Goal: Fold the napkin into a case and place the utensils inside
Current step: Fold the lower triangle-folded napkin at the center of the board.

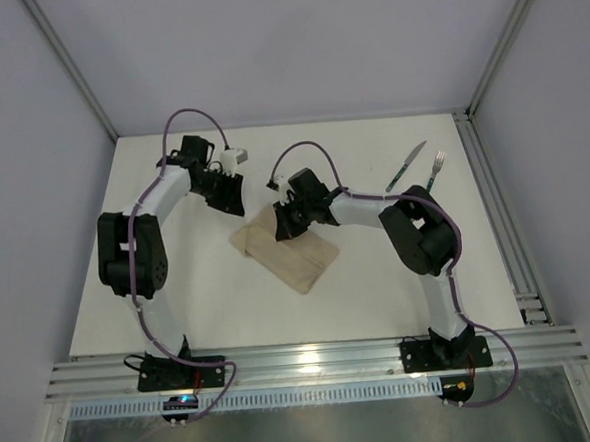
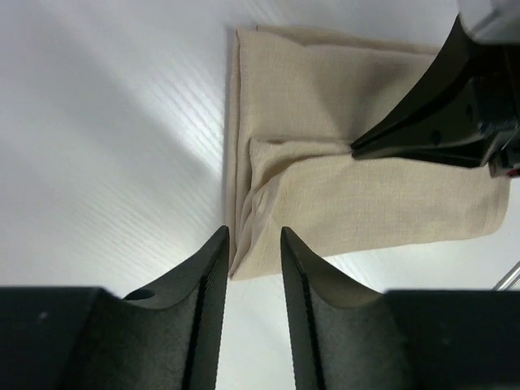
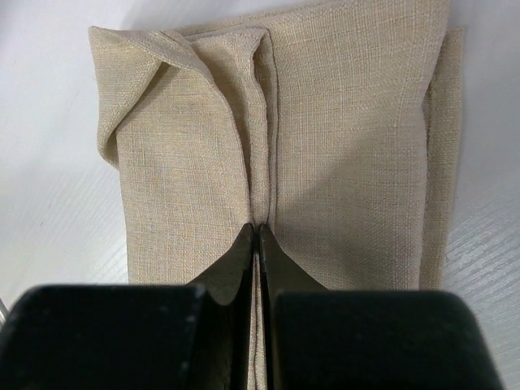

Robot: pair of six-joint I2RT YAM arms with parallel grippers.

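Napkin (image 1: 285, 254) first — it lay folded into a long tan shape in the middle of the table (image 1: 231, 315), between the two arms. It looked soft, thin and light, so it would likely flop, slide when pushed, and let its folds fall open when let go.

The right gripper (image 3: 257, 231) was closed tight on a little raised ridge of cloth near the middle of the folded shape. The left gripper (image 2: 253, 237) was partly open with nothing in it, and hung just beside one edge of the napkin, by a corner.

A good place to grab looked like an edge or corner where the layers stack up, pinching them all at once — one layer alone might peel away.

The knife (image 1: 405, 167) and fork (image 1: 433, 170) lay side by side at the far right, well apart from the cloth. They looked hard, thin and slippery.
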